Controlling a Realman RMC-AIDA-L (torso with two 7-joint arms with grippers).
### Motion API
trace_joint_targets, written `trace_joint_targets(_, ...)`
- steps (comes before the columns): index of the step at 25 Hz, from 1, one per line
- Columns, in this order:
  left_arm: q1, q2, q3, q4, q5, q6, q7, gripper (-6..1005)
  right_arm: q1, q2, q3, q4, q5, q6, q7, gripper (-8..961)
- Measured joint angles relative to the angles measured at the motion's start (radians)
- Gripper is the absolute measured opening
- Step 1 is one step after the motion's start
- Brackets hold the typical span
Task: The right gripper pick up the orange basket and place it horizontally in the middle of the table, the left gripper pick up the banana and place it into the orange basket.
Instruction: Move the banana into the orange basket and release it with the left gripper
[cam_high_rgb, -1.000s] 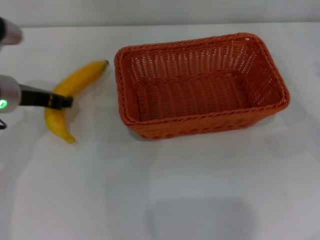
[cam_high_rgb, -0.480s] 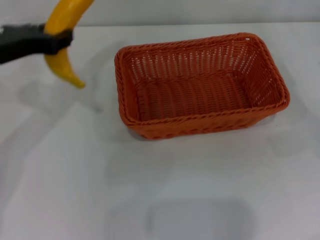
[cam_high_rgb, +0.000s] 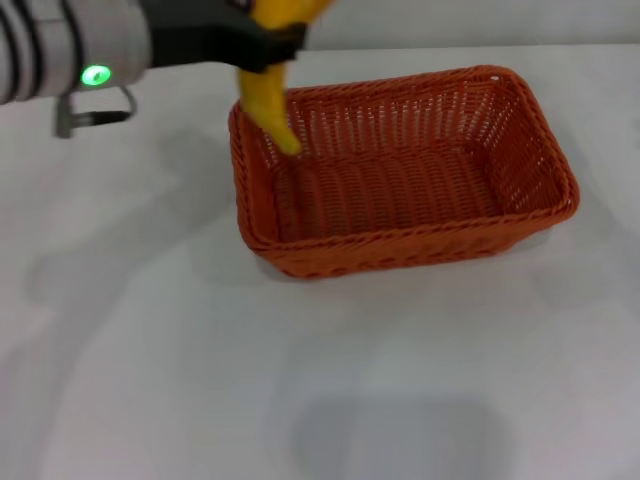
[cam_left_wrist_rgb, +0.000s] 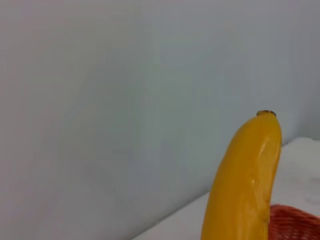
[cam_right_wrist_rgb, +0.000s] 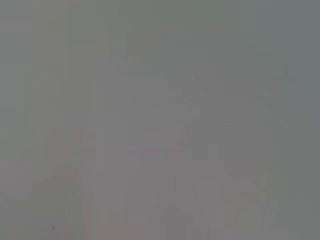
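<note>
The orange basket (cam_high_rgb: 400, 170) lies lengthwise on the white table (cam_high_rgb: 300, 380), right of centre towards the far edge. My left gripper (cam_high_rgb: 275, 45) is shut on the banana (cam_high_rgb: 272, 95) and holds it in the air over the basket's left rim, lower tip hanging down. In the left wrist view the banana (cam_left_wrist_rgb: 245, 185) rises close up, with a bit of the basket's rim (cam_left_wrist_rgb: 295, 222) beside it. The right gripper is out of view.
The left arm (cam_high_rgb: 70, 45), with a green light, reaches in from the top left. The right wrist view is a plain grey blur.
The left gripper lifted the banana off the table at the left and carried it rightward, from beside the basket to above its left rim. The basket has not moved.
</note>
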Motion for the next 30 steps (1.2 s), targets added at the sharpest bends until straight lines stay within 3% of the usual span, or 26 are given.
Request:
trace_joint_targets(6,-0.053,-0.003,0.055,-0.099,-0.01,-0.022,0.008,562,0.001,0.0,0.0,-0.001,0.0,-0.002,0.0,847)
trace_joint_targets(17,-0.127,-0.003,0.061,-0.275,-0.09,-0.034,0.079,579,0.011,0.001,0.0,0.002,0.002,-0.007,0.0,847)
trace_joint_targets(30,-0.088,-0.005,0.054,-0.278,-0.263,-0.036,0.188,600,0.01,0.0,0.0,0.004,0.002,-0.006,0.0,846)
